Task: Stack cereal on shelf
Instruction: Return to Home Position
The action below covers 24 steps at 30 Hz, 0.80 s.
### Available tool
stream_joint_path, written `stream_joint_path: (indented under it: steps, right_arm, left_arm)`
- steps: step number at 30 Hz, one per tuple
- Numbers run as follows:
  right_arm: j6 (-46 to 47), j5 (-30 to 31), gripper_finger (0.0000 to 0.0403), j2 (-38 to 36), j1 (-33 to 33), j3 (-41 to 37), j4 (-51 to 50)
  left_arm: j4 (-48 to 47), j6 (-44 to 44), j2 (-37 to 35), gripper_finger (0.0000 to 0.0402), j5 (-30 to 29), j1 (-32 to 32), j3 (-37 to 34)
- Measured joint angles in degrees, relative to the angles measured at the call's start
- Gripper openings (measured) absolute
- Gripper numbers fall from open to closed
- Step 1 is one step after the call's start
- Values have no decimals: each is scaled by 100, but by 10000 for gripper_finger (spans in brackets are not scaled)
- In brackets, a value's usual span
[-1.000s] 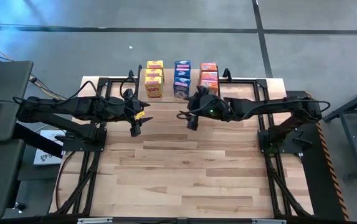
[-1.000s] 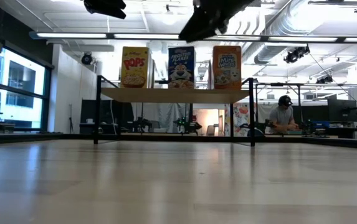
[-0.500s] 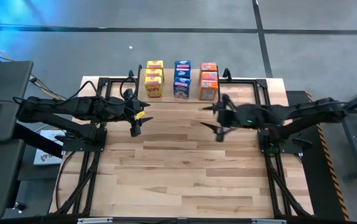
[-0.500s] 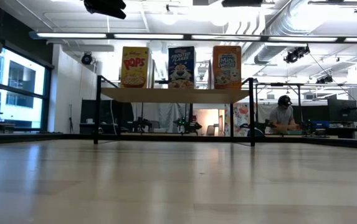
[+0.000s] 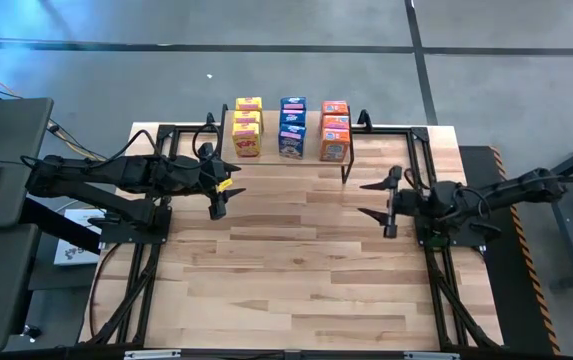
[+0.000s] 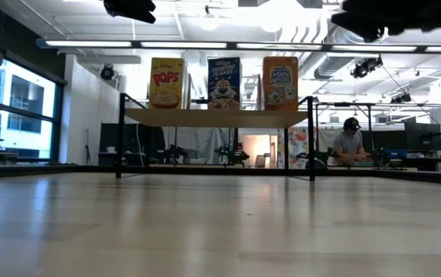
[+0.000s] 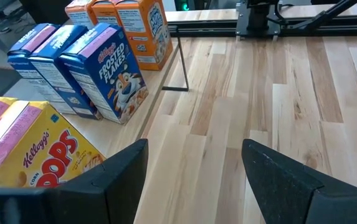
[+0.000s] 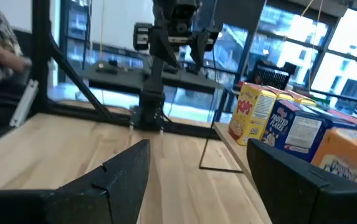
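Three rows of cereal boxes stand upright on the shelf (image 5: 296, 160) at the table's far edge: yellow (image 5: 248, 126), blue (image 5: 292, 126) and orange (image 5: 335, 129). The low view shows their fronts: yellow (image 6: 166, 82), blue (image 6: 224, 83), orange (image 6: 281, 83). My left gripper (image 5: 222, 190) hovers open and empty just near-left of the yellow boxes; its wrist view shows the blue (image 7: 103, 71) and yellow (image 7: 28, 149) boxes close by. My right gripper (image 5: 374, 199) is open and empty above the table's right part, near-right of the shelf.
The shelf's thin black legs (image 5: 344, 170) stand on the wooden table (image 5: 296, 270). Black frame rails run along the table's left and right sides (image 5: 436, 260). A person (image 6: 349, 142) sits in the room far behind the table.
My right gripper has drawn back from beside the orange and blue boxes toward the table's right edge and a little toward its near edge, empty, turning as it went. My left gripper has kept still. The boxes have not moved.
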Motion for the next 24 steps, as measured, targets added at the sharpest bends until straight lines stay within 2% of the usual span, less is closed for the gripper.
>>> stream_joint_path:
  steps: [8,15,24]
  right_arm:
    - [7,-13,260,-1064,0,-1144,594]
    - [210,65,260,-1480,0,-1640,713]
    - [1226,481,260,-1483,-2,-1699,-277]
  left_arm:
    - [0,0,0,250,0,2,0]
    - [0,0,0,250,0,1,0]
    - [0,0,0,250,0,2,0]
